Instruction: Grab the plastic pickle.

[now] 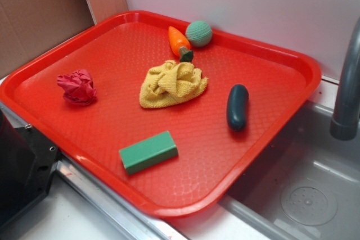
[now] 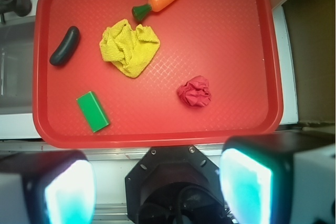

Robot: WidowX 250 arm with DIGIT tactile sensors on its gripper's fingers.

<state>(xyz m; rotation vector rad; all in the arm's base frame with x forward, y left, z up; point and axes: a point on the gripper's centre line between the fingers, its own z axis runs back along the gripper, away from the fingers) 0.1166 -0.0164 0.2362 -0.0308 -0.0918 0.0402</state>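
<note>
Six things lie on the red tray (image 1: 304, 63); the plastic pickle (image 1: 237, 107) rests alone near the sink-side rim, well apart from the yellow cloth (image 1: 172, 84) and green block (image 1: 148, 151). It looks light, rigid and glossy — likely slippery, so a pinch across its middle seems safest. The gripper (image 2: 157, 182) hangs off the tray with its fingers spread wide, holding nothing. No labels or writing show — though fine print would probably escape these views.
</note>
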